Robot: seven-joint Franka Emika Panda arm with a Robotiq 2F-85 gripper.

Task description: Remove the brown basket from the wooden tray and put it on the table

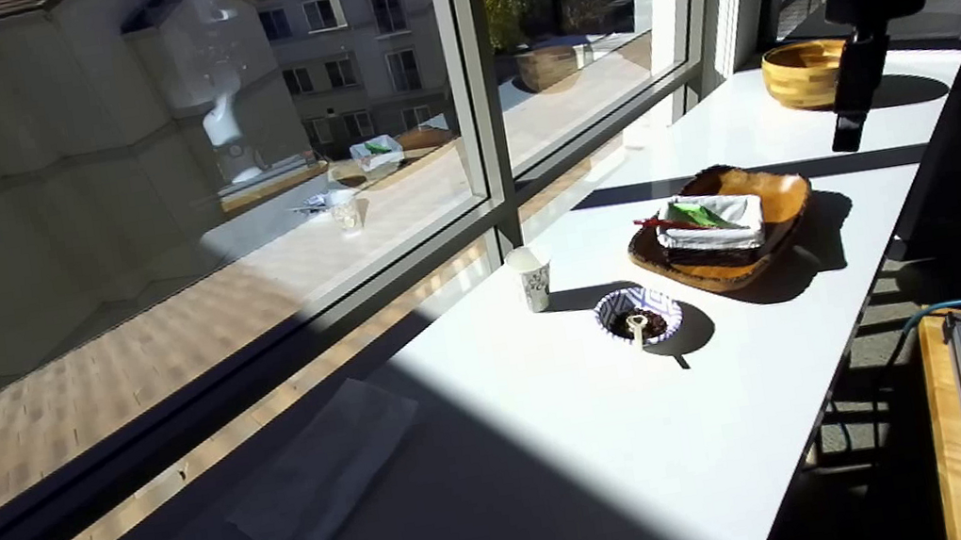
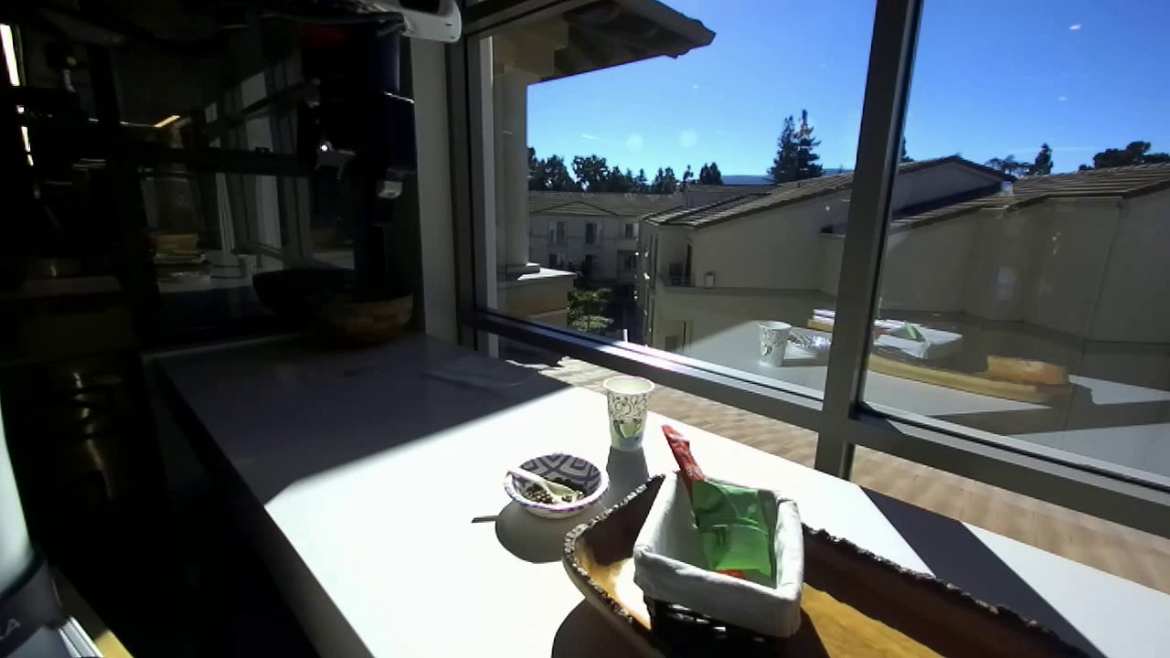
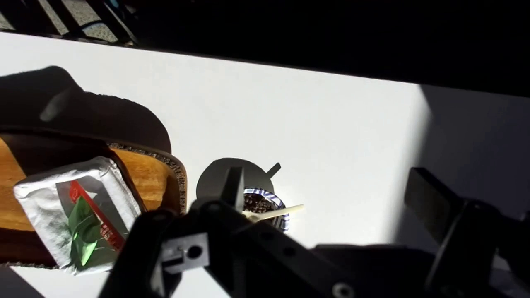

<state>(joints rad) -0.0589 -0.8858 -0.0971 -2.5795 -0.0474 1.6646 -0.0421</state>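
The brown basket (image 1: 714, 252), with dark woven sides and a white liner holding a green packet and a red one, sits inside the wooden tray (image 1: 789, 195), toward one end. Both also show in an exterior view, the basket (image 2: 663, 567) in front of the bare tray floor (image 2: 855, 617). In the wrist view the basket (image 3: 37, 198) and tray (image 3: 145, 169) lie left of the jaws. The white table (image 1: 704, 427) runs under everything. My gripper (image 3: 329, 190) is open and empty, high above the table and apart from the basket. In an exterior view the gripper (image 1: 849, 134) points down.
A patterned paper bowl (image 1: 640, 318) of dark beans with a spoon stands beside the tray; a paper cup (image 1: 531, 279) stands by the window. A white paper sheet (image 1: 329, 469) lies in shade. A round wooden bowl (image 1: 804, 74) stands beyond the tray. Window frames edge the table.
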